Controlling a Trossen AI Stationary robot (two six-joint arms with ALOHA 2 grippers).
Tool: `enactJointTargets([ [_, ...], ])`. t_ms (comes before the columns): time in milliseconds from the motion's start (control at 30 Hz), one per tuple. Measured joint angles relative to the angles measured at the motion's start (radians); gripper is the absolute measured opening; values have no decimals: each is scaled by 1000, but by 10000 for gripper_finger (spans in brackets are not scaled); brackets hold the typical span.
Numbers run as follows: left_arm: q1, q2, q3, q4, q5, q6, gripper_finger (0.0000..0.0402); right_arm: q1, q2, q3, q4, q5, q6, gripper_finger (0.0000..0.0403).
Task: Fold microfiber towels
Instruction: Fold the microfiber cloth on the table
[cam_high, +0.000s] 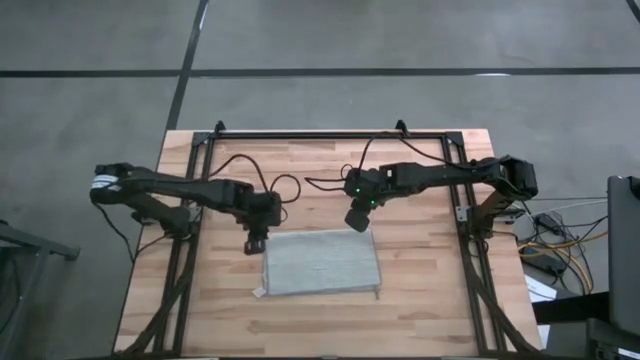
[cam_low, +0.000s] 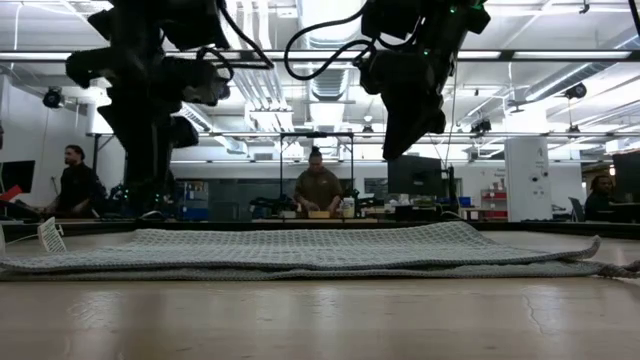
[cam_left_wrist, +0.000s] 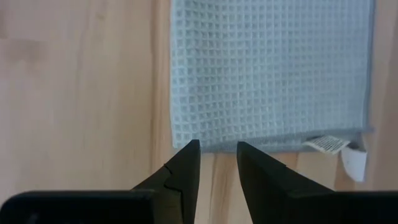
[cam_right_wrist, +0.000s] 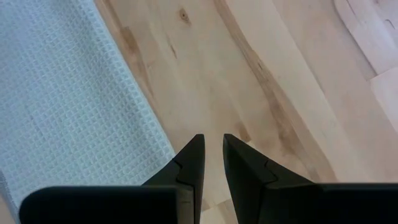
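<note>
Left wrist view shows the towel's white tag.

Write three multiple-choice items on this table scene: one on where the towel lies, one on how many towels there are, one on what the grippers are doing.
1. Where does the towel lie?
A. On the wooden table, flat, between the two arms
B. Draped over the right arm
C. On the floor beside the table

2. How many towels are on the table?
A. Three
B. One
C. None

3. What is the state of the left gripper and the right gripper?
A. Both clamp a towel corner
B. The left one lifts the towel
C. Both hold nothing, jaws slightly apart, above the towel's far corners

Answers:
1 A, since the high view shows the towel spread on the wood.
2 B, since only one grey-green cloth with a white tag shows.
3 C, since each wrist view shows a bare gap between the fingers.
</note>
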Motion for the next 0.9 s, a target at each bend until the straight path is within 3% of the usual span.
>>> enactJointTargets([
  [267, 0, 81, 0, 0, 4, 157, 110, 0, 0, 0, 0, 0, -15, 57],
  [600, 0, 180, 0, 0, 35, 124, 110, 0, 0, -4, 1, 1, -45, 57],
  [900, 10, 202, 12, -1, -79, 99, 110, 0, 1, -10, 2, 3, -49, 57],
])
